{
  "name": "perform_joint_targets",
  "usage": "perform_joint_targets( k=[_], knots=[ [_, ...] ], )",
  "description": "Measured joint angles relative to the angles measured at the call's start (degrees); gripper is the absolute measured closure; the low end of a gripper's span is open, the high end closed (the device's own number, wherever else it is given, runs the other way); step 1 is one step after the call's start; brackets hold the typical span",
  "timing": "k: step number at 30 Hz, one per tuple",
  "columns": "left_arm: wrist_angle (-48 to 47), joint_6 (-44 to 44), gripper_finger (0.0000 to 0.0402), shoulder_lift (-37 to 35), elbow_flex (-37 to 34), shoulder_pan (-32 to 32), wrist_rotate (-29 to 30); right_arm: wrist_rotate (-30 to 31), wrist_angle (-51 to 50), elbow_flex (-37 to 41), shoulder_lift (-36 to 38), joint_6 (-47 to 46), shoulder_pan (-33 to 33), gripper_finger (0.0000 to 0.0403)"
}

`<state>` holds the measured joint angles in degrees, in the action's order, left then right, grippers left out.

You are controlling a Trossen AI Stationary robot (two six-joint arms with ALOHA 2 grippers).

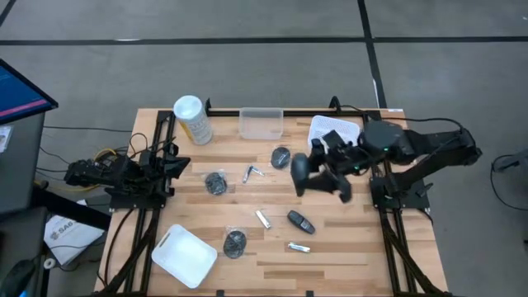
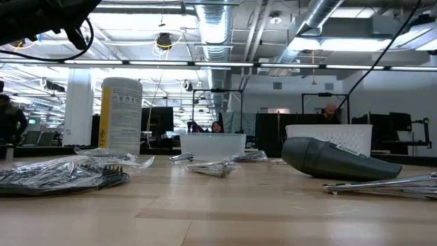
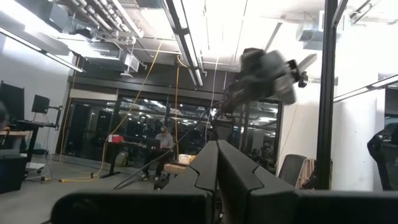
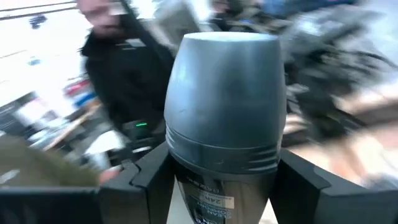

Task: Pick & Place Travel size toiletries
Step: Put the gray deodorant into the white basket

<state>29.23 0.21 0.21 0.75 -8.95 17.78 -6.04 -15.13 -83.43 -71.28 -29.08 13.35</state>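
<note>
Right wrist view: smooth dome-capped grey toiletry (image 4: 224,112)

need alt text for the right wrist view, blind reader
A dark grey oblong toiletry with a rounded cap fills the view, gripped upright between the right tool's two dark fingers, one on each side. Behind it the background is blurred, with dark machinery and a strip of wooden table.
</note>
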Motion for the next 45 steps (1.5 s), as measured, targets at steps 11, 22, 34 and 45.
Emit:
perform_joint_targets(
  k=[11,22,34,45],
  knots=[
    [0.00,1.10,0.0400,0.00,0.00,0.02,0.00,-14.45,22.19,-0.77,0.19,4.24,4.72,0.0206],
    [0.02,1.22,0.0400,0.00,0.00,0.02,0.00,-21.31,30.84,-0.77,0.17,8.16,6.48,0.0206],
    [0.79,1.09,0.0400,0.00,0.00,0.00,1.28,12.50,29.00,-0.77,0.12,15.31,-1.99,0.0206],
    [1.88,0.52,0.0400,0.00,0.00,0.00,5.02,47.56,26.29,-3.72,-5.79,36.72,-9.32,0.0206]
  ],
)
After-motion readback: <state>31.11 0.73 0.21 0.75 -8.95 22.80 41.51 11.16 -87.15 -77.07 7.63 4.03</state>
